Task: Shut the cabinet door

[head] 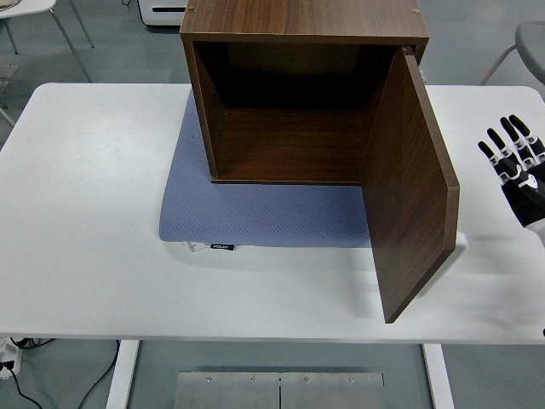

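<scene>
A dark brown wooden cabinet (pixel 289 94) stands at the back middle of the white table (pixel 85 239), its inside bare. Its door (pixel 413 183) is hinged on the right side and swings wide open toward the table's near edge. My right hand (pixel 518 170) hovers at the right edge of the picture, fingers spread and pointing up, well to the right of the door and not touching it. It holds nothing. The left arm does not show.
A blue-grey mat (pixel 255 213) lies under the cabinet and reaches out in front of it. Chairs (pixel 43 21) stand behind the table at the top left and top right. A white appliance (pixel 162 13) sits behind the cabinet.
</scene>
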Controlling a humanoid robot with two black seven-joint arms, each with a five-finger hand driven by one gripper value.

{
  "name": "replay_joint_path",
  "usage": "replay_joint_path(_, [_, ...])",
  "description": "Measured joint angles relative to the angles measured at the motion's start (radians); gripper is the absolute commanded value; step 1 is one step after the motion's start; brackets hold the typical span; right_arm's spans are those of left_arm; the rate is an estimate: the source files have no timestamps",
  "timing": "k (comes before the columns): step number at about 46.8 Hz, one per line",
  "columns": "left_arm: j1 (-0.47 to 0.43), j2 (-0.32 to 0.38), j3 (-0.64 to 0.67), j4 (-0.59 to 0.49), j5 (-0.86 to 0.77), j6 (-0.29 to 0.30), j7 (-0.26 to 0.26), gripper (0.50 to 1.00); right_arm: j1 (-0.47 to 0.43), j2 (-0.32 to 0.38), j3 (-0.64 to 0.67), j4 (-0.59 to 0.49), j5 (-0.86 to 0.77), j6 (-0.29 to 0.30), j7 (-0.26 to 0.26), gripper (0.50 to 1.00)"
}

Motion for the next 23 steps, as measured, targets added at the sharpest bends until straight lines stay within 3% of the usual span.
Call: replay_joint_path(23, [0.000,0.000,0.000,0.000,-0.002,-0.002,0.000,1.000,-0.001,-0.006,0.003,0.000,0.001,0.000,0.000,1.000])
